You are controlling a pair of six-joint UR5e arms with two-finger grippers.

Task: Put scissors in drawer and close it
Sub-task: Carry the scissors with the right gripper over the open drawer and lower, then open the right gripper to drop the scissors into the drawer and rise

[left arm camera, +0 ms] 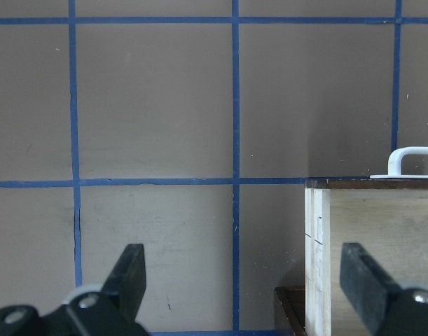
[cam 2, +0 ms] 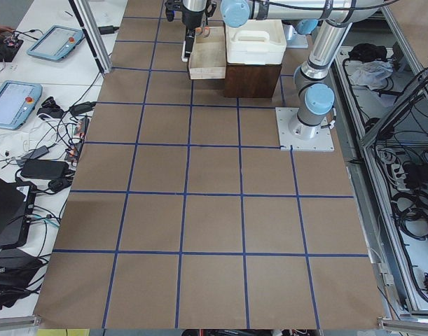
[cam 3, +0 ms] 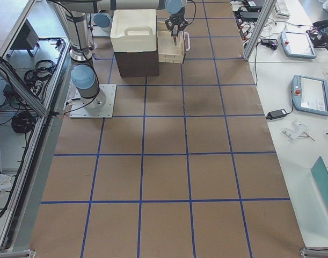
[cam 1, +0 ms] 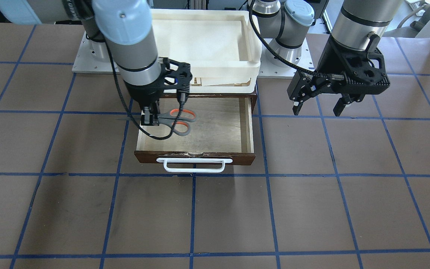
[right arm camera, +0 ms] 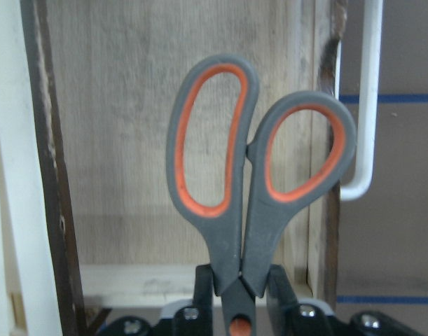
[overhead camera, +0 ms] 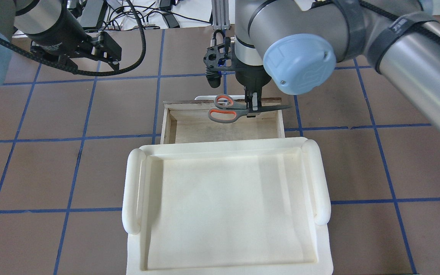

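The scissors (cam 1: 180, 121), grey with orange-lined loops, hang level over the open drawer (cam 1: 220, 129). My right gripper (cam 1: 150, 118) is shut on them near the pivot. In the overhead view the scissors (overhead camera: 225, 110) lie across the drawer (overhead camera: 220, 131), their blade tip past its right wall, with the right gripper (overhead camera: 253, 108) above. The right wrist view shows the loops (right arm camera: 256, 175) over the pale drawer floor (right arm camera: 122, 140). My left gripper (cam 1: 319, 106) is open and empty, off to the drawer's side; in its wrist view the gripper (left arm camera: 243, 257) is over bare table, left of the drawer's corner (left arm camera: 371, 238).
A white bar handle (cam 1: 194, 165) is on the drawer front. A large white plastic tray (overhead camera: 133, 191) sits on top of the dark cabinet (cam 3: 137, 63) behind the drawer. Brown table with a blue tape grid lies all around.
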